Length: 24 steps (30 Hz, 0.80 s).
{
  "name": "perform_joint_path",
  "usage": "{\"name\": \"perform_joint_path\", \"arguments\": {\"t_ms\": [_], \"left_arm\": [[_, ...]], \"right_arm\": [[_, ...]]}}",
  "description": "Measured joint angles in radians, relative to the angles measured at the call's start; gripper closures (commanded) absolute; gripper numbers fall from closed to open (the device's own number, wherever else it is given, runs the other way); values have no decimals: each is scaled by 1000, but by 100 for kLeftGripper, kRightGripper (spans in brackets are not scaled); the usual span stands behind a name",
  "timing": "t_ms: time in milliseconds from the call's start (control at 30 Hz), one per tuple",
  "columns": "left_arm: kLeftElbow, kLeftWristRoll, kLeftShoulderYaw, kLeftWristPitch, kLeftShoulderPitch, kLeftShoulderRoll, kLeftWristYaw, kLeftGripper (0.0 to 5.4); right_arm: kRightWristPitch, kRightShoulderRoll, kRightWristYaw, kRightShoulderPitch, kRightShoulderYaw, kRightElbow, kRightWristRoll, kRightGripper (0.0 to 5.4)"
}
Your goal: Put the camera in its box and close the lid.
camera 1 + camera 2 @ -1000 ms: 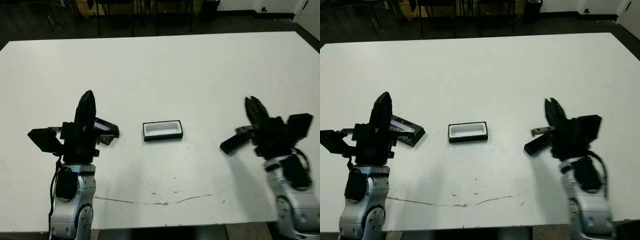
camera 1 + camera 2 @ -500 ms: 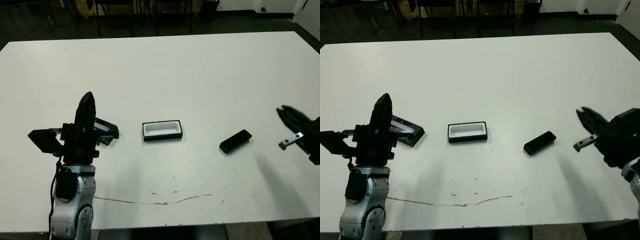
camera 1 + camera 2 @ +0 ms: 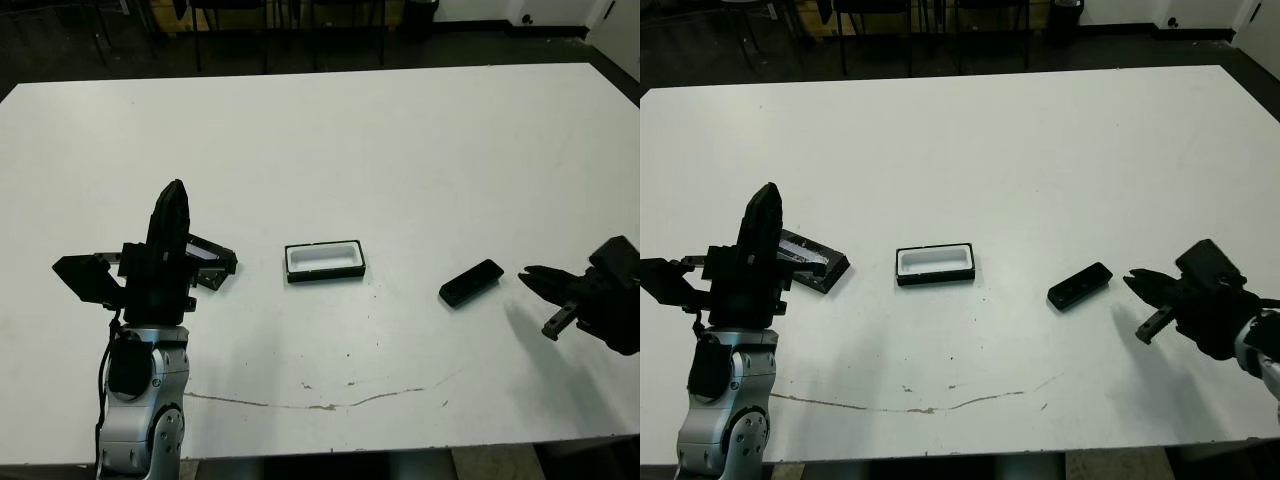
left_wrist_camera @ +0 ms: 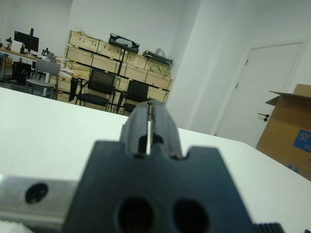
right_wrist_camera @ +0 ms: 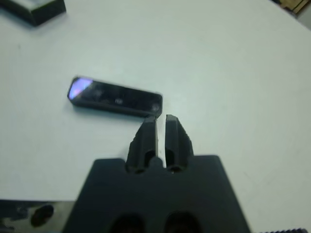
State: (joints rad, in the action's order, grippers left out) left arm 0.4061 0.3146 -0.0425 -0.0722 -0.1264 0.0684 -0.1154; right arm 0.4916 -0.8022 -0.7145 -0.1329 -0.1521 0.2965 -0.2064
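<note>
The camera point(image 3: 471, 283) lies flat on the white table, right of centre, a slim black bar with a purple glint at one end point(image 5: 114, 97). The box point(image 3: 324, 261) sits open at the table's middle, its white lining showing. The lid point(image 3: 808, 260) lies left of the box, half hidden behind my left arm. My right gripper point(image 3: 530, 277) is low over the table just right of the camera, shut, with its tips point(image 5: 161, 121) pointing at the bar and holding nothing. My left gripper point(image 3: 172, 205) points forward, well above the table near the lid, shut and empty point(image 4: 149, 109).
A thin brown scratch point(image 3: 330, 403) runs across the table near the front edge. A corner of the box point(image 5: 34, 9) shows in the right wrist view. Chairs and dark floor lie beyond the far edge.
My right arm swung away from the camera to the right, then came back low with its tips pointing at the bar. The camera, box, lid and left arm stayed put.
</note>
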Motion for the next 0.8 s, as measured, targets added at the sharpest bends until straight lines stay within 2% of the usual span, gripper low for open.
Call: {"name": "perform_joint_path", "arguments": {"t_ms": [167, 500, 800], "left_arm": [[0, 0, 1, -1, 0, 0, -4, 540], [0, -8, 3, -6, -2, 0, -4, 540], [-12, -15, 2, -13, -2, 0, -10, 540]], "right_arm": [[-42, -4, -35, 8, 34, -68, 26, 538], [-58, -4, -51, 65, 103, -122, 73, 538], [11, -3, -42, 141, 175, -110, 115, 538]]}}
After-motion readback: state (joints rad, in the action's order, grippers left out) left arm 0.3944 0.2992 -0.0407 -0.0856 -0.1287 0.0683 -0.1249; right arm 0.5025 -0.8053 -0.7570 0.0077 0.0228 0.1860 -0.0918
